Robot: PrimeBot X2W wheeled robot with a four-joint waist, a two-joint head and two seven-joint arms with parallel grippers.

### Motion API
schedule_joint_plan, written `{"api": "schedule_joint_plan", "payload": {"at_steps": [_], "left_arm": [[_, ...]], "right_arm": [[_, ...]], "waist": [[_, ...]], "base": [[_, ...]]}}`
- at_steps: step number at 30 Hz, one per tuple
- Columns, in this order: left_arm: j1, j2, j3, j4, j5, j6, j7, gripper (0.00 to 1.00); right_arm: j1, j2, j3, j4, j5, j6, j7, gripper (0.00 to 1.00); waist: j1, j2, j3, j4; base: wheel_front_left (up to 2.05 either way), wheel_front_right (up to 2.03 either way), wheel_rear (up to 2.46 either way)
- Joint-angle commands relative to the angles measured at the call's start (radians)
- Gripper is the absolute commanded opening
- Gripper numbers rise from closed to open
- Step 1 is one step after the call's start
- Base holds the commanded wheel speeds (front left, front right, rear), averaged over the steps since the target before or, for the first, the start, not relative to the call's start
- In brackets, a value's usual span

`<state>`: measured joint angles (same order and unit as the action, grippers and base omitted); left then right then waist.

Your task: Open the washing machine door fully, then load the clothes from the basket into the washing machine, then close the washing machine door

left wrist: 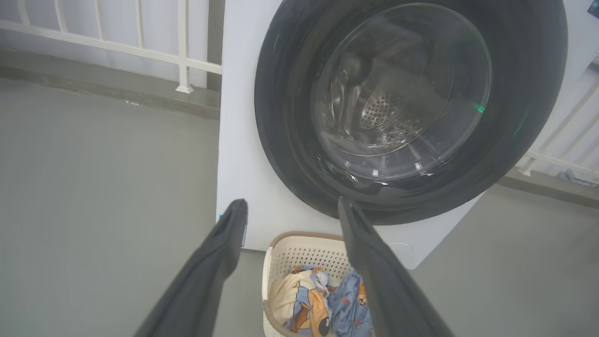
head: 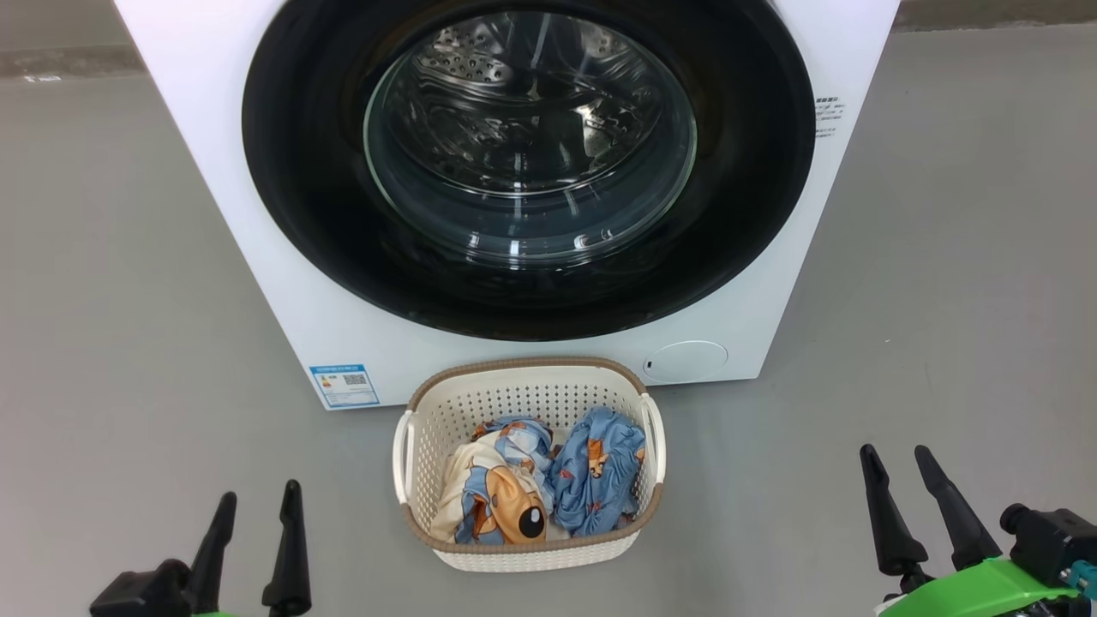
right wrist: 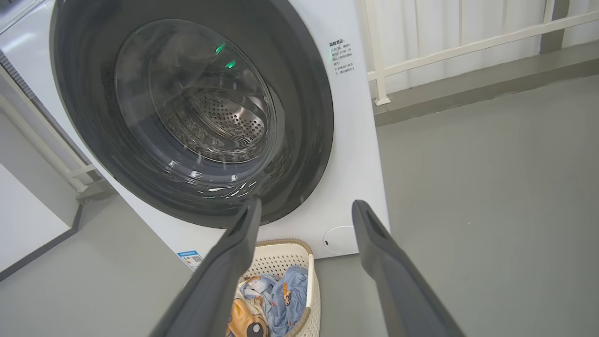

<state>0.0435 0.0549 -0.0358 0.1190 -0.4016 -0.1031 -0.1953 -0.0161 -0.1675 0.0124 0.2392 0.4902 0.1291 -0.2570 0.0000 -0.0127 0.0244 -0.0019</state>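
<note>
Grey floor: left gripper at 7 o'clock, right gripper at 4 o'clock, both spread, empty. At 6 o'clock, basket holding clothes; washing machine door closed.

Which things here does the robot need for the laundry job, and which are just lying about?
For the job: washing machine, washing machine door, basket, clothes.
Just there: blue label sticker, round cover, white railing.
</note>
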Motion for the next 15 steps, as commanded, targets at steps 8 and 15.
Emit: {"api": "schedule_joint_plan", "payload": {"at_steps": [8, 15], "left_arm": [[-0.013, 0.011, 0.028, -0.029, 0.127, -0.015, -0.034, 1.00], [-0.005, 0.010, 0.028, -0.024, 0.203, -0.022, -0.052, 1.00]], "right_arm": [[0.011, 0.005, -0.018, -0.019, -0.141, 0.001, -0.004, 1.00], [0.019, 0.017, -0.043, -0.019, -0.242, 0.001, -0.005, 1.00]], "waist": [[0.0000, 0.0000, 0.003, -0.001], [0.0000, 0.0000, 0.001, -0.006]], "base": [[0.00, 0.00, 0.00], [0.00, 0.00, 0.00]]}}
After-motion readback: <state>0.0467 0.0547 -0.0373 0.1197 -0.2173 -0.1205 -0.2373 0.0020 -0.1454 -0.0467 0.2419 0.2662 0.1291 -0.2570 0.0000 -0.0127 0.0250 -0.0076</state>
